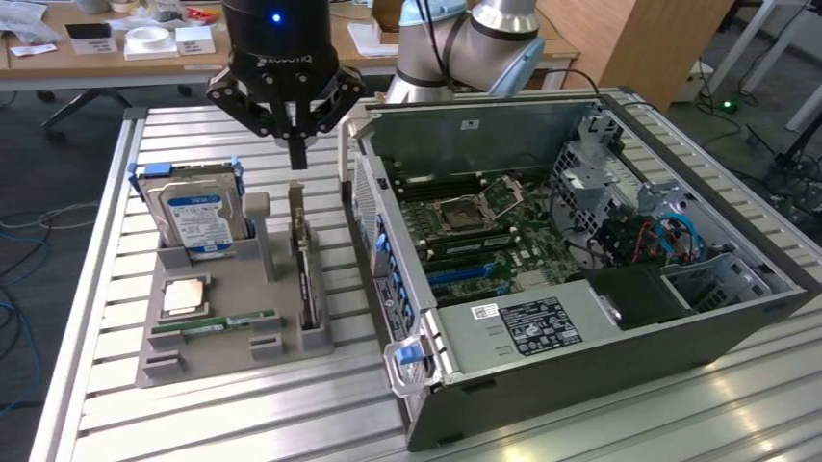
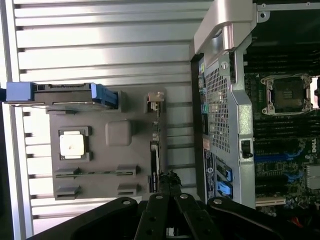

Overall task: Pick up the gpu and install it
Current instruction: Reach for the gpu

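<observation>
While the gpu (image 1: 303,274) stands on edge in the grey holder (image 1: 218,354), the claw (image 1: 298,154) hangs clenched, empty, above that holder.

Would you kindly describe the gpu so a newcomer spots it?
On the exterior view's left of the computer case sits a grey tray. The gpu stands on edge along its case-side rim: thin and dark, unlike the blue-labelled hard drive or green RAM stick.
</observation>
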